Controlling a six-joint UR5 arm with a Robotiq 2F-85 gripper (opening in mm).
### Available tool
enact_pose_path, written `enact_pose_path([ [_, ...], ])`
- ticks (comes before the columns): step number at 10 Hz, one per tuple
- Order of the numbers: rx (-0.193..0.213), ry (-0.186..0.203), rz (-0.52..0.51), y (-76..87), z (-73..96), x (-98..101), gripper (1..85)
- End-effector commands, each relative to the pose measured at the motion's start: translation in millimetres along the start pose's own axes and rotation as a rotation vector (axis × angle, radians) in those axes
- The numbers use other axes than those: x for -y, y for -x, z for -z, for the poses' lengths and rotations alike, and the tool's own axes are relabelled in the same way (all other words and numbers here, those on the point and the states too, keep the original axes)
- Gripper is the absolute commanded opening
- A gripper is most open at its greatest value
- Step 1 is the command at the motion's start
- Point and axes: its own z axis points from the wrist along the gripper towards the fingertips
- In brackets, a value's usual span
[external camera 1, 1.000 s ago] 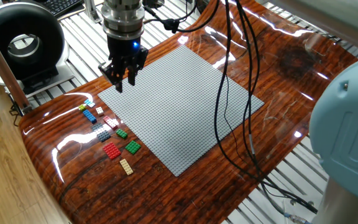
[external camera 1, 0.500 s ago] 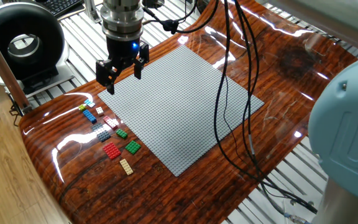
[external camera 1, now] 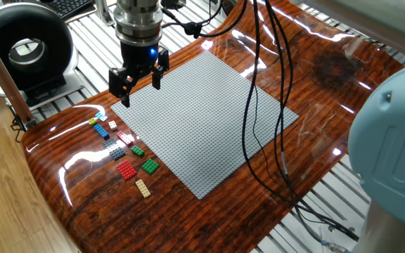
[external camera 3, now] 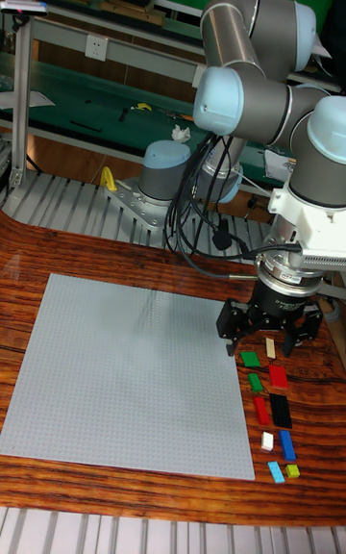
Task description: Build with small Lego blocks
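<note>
1. The end effector (external camera 1: 138, 86) hangs above the edge of the grey baseplate (external camera 1: 206, 123), fingers pointing down at the tabletop (external camera 1: 76, 176).
2. Its two fingers stand apart with a clear gap between them; nothing is held.
3. The small Lego blocks (external camera 1: 121, 146) lie loose on the tabletop in a short row just beside one edge of the baseplate, off the plate.
4. In the fixed view the row runs from a point below the end effector toward the camera; the nearest pieces lie well below the fingertips, and no block touches them.
5. In the tall fixed view the end effector (external camera 3: 269, 339) hangs high above the row of small Lego blocks (external camera 3: 269, 400).
6. Visible colours: green, red, blue, tan, white, dark grey, yellow-green.
</note>
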Motion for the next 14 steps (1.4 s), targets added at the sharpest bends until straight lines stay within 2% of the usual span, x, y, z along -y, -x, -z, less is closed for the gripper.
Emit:
enact_pose_path([
  [1, -0.011, -0.001, -0.006, -2.1, 1.9, 1.4, 79.7],
  [2, 0.010, 0.003, -0.008, 3.3, 1.9, 0.3, 79.0],
  [6, 0.046, -0.009, -0.042, 20.7, -24.0, -21.3, 76.7],
  [8, 0.041, -0.027, -0.044, 19.0, -24.3, -17.0, 75.0],
  [9, 0.021, -0.026, -0.018, 13.6, -23.4, -16.3, 72.7],
  [10, -0.003, -0.002, 0.012, 7.3, -23.5, -22.5, 72.7],
  [11, -0.019, 0.000, 0.026, 3.3, -23.5, -22.9, 72.3],
  [12, -0.017, -0.013, 0.029, 3.8, -23.5, -19.6, 72.0],
  [14, -0.006, -0.011, 0.021, 7.4, -25.2, -22.1, 72.0],
])
